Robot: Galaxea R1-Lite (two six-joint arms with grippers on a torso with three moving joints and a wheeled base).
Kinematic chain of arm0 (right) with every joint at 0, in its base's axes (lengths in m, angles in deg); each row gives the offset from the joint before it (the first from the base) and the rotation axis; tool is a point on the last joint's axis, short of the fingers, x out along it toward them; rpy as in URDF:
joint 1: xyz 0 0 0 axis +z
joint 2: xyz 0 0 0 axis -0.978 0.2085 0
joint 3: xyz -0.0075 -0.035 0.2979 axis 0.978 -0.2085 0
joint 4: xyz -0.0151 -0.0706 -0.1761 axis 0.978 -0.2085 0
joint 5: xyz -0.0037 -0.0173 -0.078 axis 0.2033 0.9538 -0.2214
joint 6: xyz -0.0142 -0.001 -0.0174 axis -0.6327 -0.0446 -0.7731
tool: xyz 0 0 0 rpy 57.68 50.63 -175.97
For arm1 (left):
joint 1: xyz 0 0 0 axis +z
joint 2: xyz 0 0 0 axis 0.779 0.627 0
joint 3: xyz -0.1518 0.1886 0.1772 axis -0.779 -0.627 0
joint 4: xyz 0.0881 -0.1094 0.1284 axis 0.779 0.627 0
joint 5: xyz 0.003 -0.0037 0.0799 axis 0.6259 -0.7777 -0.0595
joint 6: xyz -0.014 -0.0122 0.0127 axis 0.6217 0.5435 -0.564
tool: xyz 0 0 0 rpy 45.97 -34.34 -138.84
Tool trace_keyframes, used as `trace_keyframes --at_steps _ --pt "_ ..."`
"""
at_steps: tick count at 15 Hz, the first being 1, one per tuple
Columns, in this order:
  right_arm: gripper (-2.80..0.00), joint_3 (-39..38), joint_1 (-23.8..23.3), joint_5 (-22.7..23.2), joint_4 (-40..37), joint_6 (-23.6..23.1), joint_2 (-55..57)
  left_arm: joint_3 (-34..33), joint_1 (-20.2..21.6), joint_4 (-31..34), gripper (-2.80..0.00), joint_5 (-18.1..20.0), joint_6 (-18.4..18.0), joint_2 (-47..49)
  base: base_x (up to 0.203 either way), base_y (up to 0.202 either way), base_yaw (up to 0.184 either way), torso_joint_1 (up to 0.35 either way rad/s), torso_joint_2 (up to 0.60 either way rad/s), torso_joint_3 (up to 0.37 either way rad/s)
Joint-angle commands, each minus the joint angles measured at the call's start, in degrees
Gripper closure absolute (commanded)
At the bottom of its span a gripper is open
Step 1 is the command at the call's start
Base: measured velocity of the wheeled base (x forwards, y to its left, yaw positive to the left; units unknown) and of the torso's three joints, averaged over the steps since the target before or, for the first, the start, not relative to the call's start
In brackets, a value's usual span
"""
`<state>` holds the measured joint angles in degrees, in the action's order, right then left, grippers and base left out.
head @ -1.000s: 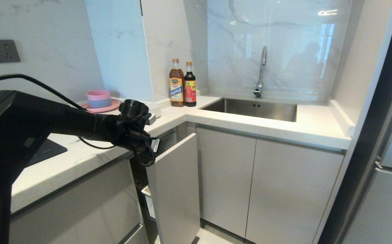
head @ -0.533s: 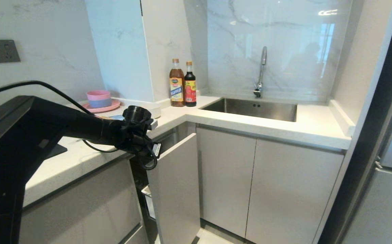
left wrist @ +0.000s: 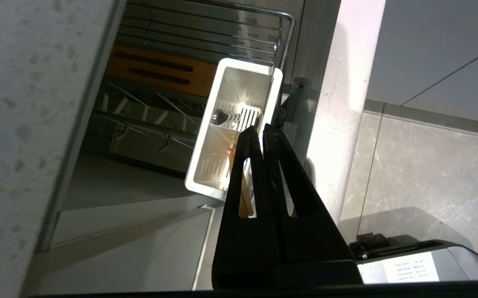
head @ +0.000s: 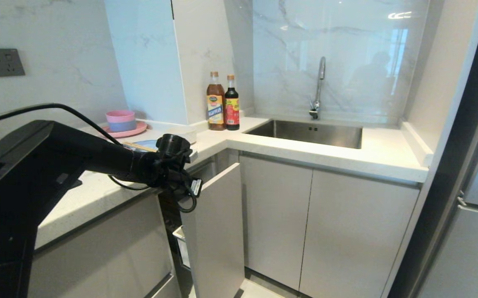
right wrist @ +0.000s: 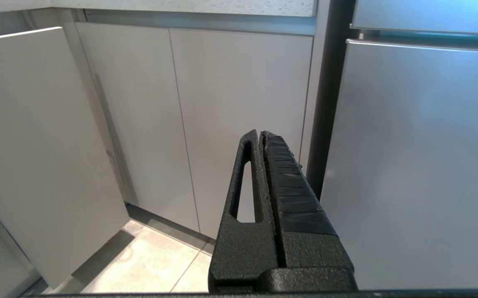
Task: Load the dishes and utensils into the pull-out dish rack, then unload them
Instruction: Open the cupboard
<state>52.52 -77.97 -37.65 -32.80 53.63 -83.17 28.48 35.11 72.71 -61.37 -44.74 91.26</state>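
Observation:
My left gripper [left wrist: 260, 128] is shut with nothing between its fingers. It points down over the white cutlery holder [left wrist: 206, 145] of the pull-out dish rack [left wrist: 282, 29]. A brown wooden utensil stands tilted in the holder's near compartment, seen through a finger's slot; whether it touches the finger I cannot tell. In the head view the left wrist [head: 170, 163] hangs behind the rack's door front [head: 214, 231]. The pale blue plate [head: 148, 144] with a thin wooden stick [head: 137, 145] and the cream bowl [head: 186, 134] sit on the counter. My right gripper [right wrist: 260, 133] is shut and parked low.
A wooden knife block [left wrist: 160, 72] lies deeper in the rack. Stacked pink and blue bowls [head: 120, 120] on a pink plate, two sauce bottles [head: 223, 102] and a sink [head: 309, 132] line the counter. A steel fridge [right wrist: 412, 165] stands beside the cabinet doors.
The left arm has shifted a little right and down along the counter edge, uncovering the blue plate behind it. Its gripper stayed shut. The right arm has not moved.

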Motion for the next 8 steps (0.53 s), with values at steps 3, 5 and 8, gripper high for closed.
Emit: trace_keyframes --at_steps 3,5,8 --pt "0.00 0.0 0.0 0.0 0.0 0.0 0.0 -0.7 -2.1 0.2 0.00 0.0 0.4 -0.2 0.000 0.000 0.000 0.000 0.00 0.000" --pt "0.00 -0.1 0.0 0.0 0.0 0.0 0.0 -0.7 -3.8 0.2 0.00 0.0 1.1 -0.3 0.000 0.000 0.000 0.000 0.00 0.000" --pt "0.00 -0.1 0.0 0.0 0.0 0.0 0.0 -0.9 -6.2 0.2 0.00 -0.2 1.3 -0.5 0.000 0.000 0.000 0.000 0.00 0.000"
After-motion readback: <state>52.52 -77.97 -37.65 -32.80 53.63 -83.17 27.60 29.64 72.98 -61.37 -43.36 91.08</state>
